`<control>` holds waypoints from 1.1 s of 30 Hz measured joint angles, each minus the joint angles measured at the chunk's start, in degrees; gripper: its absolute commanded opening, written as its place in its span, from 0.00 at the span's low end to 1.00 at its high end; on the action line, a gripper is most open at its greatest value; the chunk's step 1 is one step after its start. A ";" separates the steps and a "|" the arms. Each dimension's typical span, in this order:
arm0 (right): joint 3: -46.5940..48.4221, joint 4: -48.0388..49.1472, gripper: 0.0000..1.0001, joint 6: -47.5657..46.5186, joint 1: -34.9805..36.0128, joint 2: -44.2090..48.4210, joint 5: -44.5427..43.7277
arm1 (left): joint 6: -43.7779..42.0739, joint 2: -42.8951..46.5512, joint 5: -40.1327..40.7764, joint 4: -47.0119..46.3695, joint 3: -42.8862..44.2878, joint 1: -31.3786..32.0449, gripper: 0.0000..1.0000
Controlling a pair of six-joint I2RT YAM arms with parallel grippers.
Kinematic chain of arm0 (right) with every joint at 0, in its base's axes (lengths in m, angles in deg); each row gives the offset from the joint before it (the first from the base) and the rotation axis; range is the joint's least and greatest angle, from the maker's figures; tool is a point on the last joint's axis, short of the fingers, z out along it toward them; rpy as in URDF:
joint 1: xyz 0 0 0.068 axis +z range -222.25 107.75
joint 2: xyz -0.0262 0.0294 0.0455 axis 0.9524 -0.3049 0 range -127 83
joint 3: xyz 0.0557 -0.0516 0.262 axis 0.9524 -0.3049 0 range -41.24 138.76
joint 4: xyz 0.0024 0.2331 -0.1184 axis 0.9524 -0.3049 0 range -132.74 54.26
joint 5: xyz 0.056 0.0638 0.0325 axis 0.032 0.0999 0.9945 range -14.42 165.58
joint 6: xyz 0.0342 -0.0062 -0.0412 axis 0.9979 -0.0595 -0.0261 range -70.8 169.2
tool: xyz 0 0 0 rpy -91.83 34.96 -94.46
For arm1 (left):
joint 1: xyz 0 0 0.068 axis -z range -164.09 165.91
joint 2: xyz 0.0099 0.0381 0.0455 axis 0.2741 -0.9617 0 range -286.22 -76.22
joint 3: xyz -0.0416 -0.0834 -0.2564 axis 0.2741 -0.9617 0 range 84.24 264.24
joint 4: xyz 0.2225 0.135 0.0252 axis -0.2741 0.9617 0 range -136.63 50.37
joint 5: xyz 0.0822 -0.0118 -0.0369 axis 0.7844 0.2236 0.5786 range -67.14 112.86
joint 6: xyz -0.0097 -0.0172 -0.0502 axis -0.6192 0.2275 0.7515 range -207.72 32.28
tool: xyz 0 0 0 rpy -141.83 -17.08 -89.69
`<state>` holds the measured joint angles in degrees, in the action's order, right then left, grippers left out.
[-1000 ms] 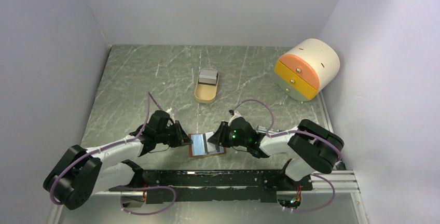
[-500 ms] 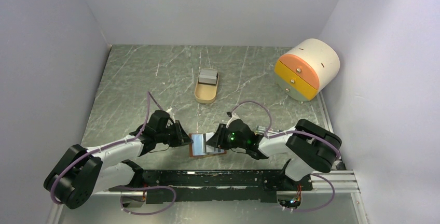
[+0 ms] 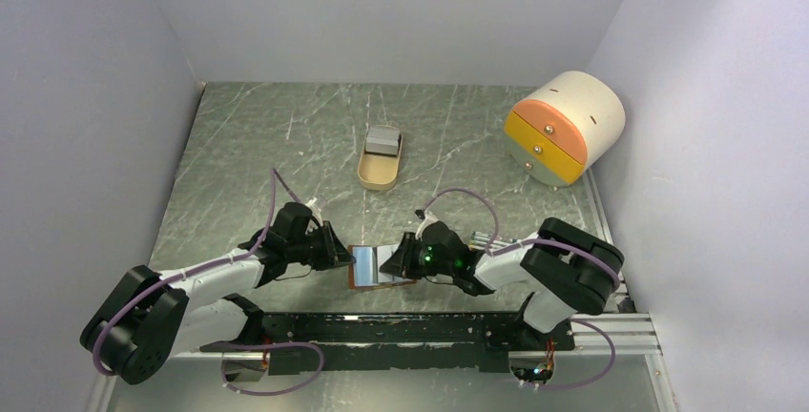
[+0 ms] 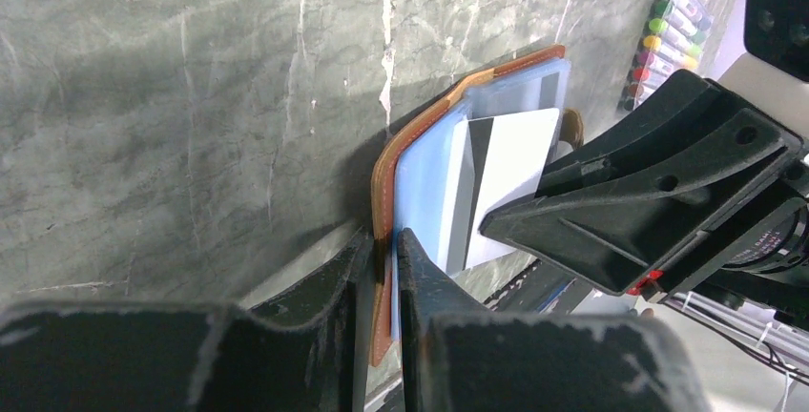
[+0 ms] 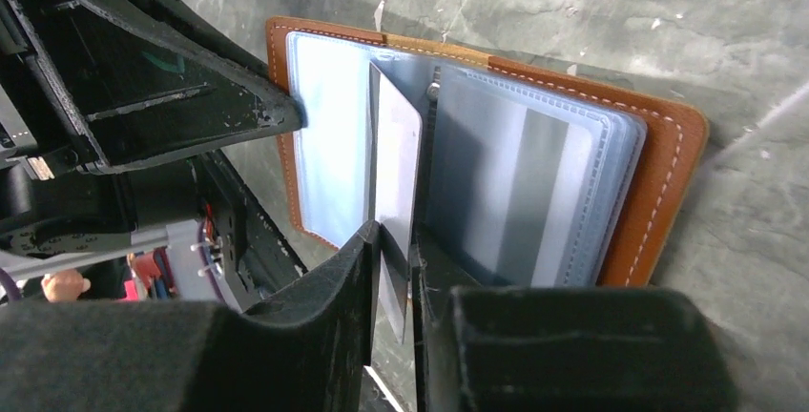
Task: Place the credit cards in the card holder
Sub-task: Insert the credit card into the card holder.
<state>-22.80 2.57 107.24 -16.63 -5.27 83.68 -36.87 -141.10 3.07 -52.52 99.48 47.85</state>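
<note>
The brown leather card holder point(image 3: 357, 281) lies open near the table's front edge, its clear blue sleeves showing. My left gripper point(image 4: 384, 250) is shut on the holder's left edge point(image 4: 383, 183). My right gripper point(image 5: 412, 240) is shut on a grey-white credit card point(image 5: 396, 169) and holds it on edge over the holder's middle fold point(image 5: 658, 193). The card point(image 4: 510, 169) with a dark stripe also shows in the left wrist view. In the top view the left gripper point(image 3: 336, 257) and right gripper point(image 3: 393, 264) face each other across the holder.
A tan oval tray point(image 3: 380, 172) holding grey cards sits mid-table. A white and orange drawer box point(image 3: 565, 124) stands at the back right. A pack of coloured pens point(image 4: 663, 40) lies beside the right arm.
My right gripper has moved a little toward the table's front edge with the card, lower over the open holder. The left gripper has stayed still.
</note>
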 measured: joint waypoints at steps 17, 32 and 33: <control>3.76 -3.56 0.38 -2.89 -1.75 -1.88 5.86 | -0.55 -1.05 0.02 -0.28 0.00 0.00 0.18; 10.21 -22.32 0.38 -4.96 -1.18 2.64 -1.09 | -0.52 -0.92 -0.83 -0.72 0.00 0.00 0.18; 10.45 -23.23 0.39 -5.22 -1.05 2.97 -1.55 | -0.52 -0.92 -0.83 -0.72 0.00 0.00 0.17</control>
<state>-12.36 -20.67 102.01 -17.68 -2.30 82.13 -37.40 -142.02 2.24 -53.24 99.48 47.85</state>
